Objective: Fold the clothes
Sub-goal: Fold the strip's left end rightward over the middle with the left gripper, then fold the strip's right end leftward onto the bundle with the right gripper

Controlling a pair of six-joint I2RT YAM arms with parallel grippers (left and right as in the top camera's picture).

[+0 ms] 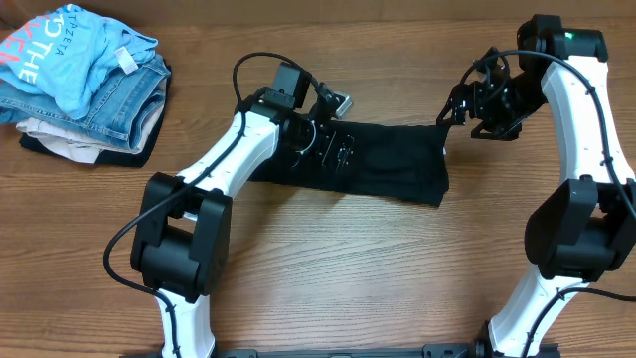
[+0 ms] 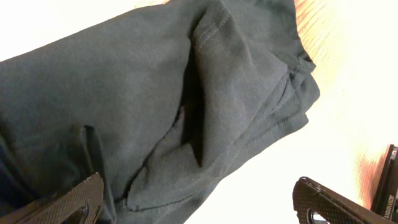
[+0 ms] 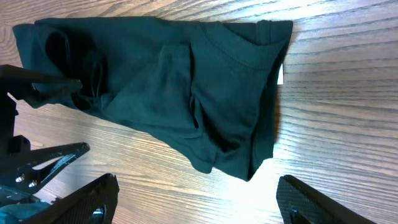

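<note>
Garment [image 1: 397, 171] black, left end effector [image 1: 336, 149] blending into it, folds indistinct

A robotics lab: left arm [image 1: 231, 149] and right arm [image 1: 584, 109] mounted at a wood-grain table [image 1: 338, 273].

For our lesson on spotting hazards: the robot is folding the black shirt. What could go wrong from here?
1. The black shirt lies bunched, with loose ridges across its middle; folding now might press those creases in.
2. The left gripper is open right over layered cloth, so closing may catch only the top layer.
</note>
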